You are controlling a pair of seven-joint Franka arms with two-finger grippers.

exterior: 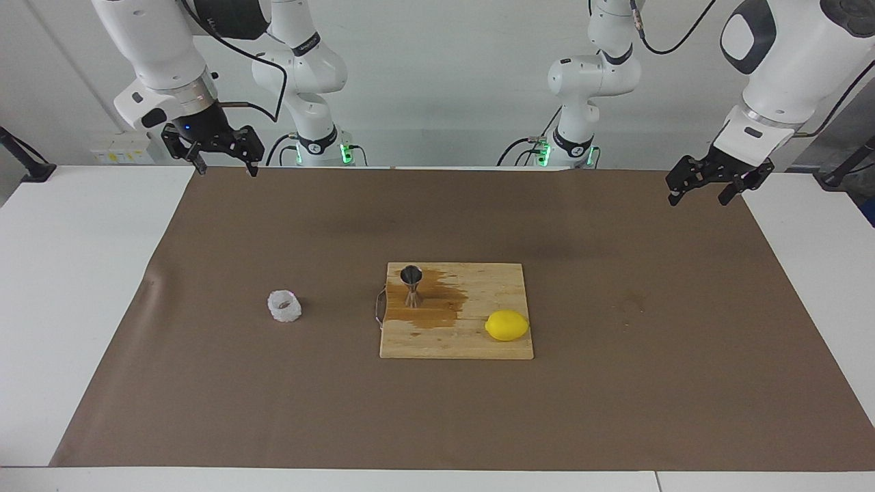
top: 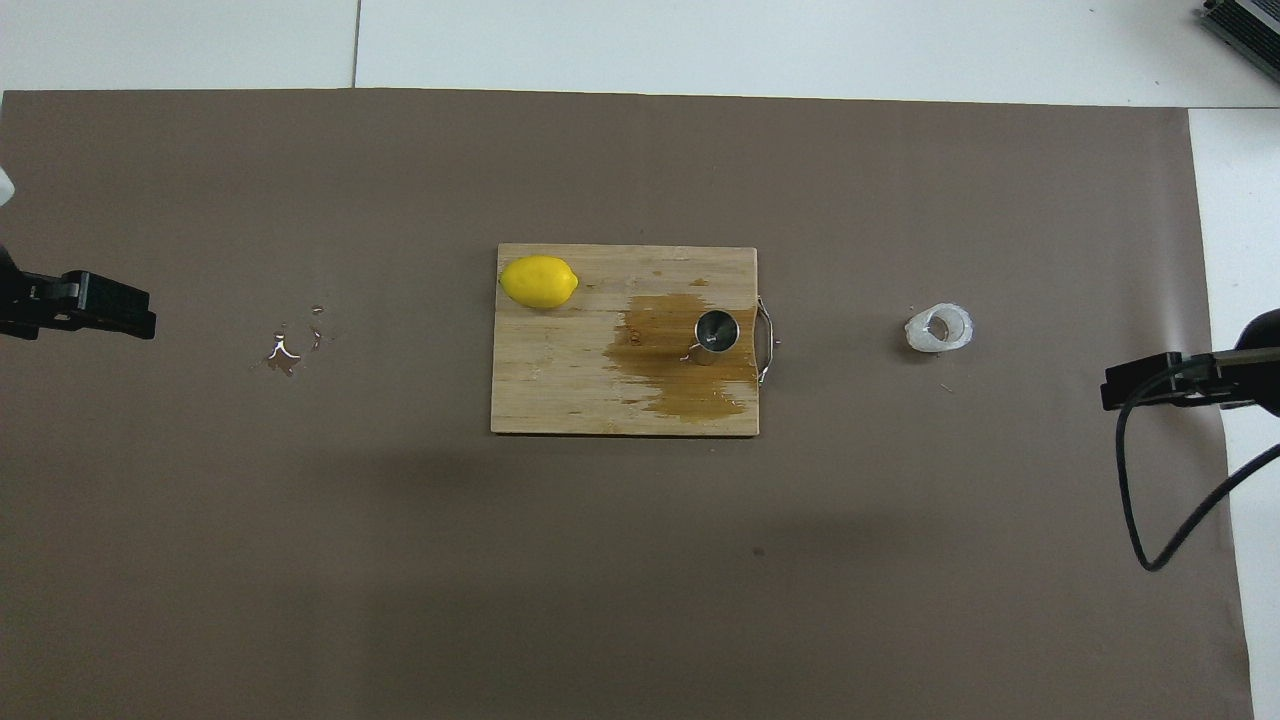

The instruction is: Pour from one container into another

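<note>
You see a brown mat (exterior: pixel 615 383) with a wet wooden board (exterior: pixel 478 342); the steel jigger (exterior: pixel 411 284) stands on it. The crinkled cup (exterior: pixel 284 306) sits beside it, toward the right arm's end. Both the right gripper (exterior: pixel 222 158) and the left gripper (exterior: pixel 704 186) hang raised, open, empty. Pouring looks finished.

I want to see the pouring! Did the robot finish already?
It looks finished: the crinkled cup stands alone on the brown mat, and a wet stain spreads around the steel jigger on the wooden board. Both pincers, right and left, hang open and empty. Nothing looks left.
</note>
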